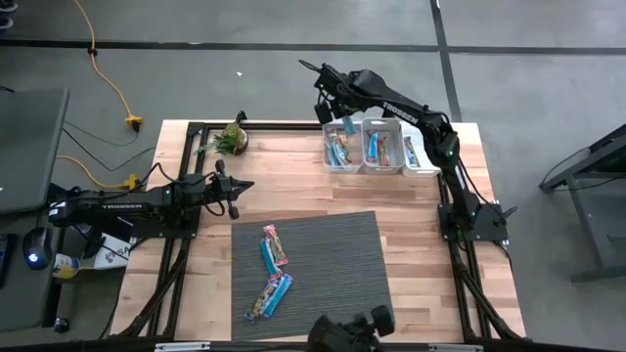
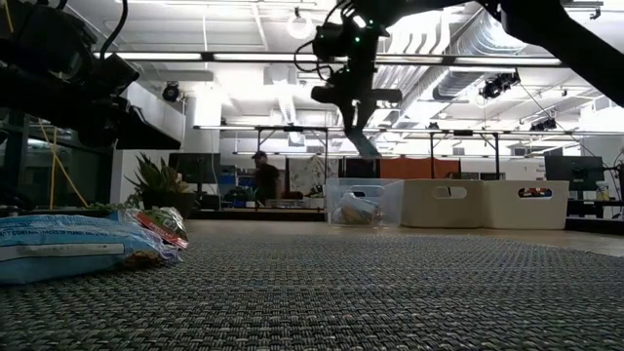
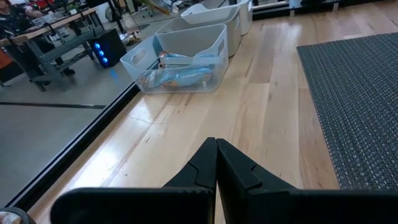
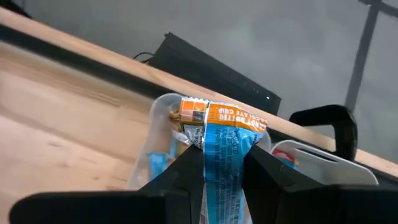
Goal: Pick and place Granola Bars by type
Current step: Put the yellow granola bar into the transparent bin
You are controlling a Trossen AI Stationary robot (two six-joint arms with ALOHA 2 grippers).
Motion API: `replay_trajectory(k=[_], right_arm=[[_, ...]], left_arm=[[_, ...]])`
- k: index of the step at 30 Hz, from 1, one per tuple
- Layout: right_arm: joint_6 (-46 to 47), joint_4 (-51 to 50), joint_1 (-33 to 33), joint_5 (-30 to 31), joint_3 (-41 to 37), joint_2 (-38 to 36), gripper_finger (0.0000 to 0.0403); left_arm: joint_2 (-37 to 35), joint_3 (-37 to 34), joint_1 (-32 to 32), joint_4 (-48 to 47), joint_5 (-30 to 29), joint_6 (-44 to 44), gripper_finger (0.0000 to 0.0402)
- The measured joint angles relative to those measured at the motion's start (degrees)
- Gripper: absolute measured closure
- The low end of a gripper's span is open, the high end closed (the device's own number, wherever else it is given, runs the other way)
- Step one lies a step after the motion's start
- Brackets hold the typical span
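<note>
right wrist view: the right pincer grips a light blue granola bar above the leftmost clear bin; released off-centre, it may snag the rim. left pincer clenched, waiting over the tabletop.

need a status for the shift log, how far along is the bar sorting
Partly done. All three bins already hold bars. The right gripper grips a light blue bar above the leftmost bin. About four bars on the mat remain. The left gripper waits shut.
</note>
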Motion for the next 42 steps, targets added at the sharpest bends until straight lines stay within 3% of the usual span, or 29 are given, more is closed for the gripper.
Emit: replay_trajectory(k=[9, 26, 37, 42], right_arm=[[2.2, -0.5, -1.9, -3.0, -0.4, 1.5, 0.0320], [2.5, 9.3, -4.1, -17.7, -20.5, 1.6, 0.0320], [1.8, 10.1, -4.0, -17.4, -22.4, 1.5, 0.0318], [-0.5, 10.2, -4.1, -17.3, -22.3, 1.5, 0.0290]], left_arm=[[0.0, 0.0, 0.0, 0.0, 0.0, 0.0, 0.0401], [0.0, 0.0, 0.0, 0.0, 0.0, 0.0, 0.0401], [0.0, 0.0, 0.0, 0.0, 0.0, 0.0, 0.0401], [0.0, 0.0, 0.0, 0.0, 0.0, 0.0, 0.0401]])
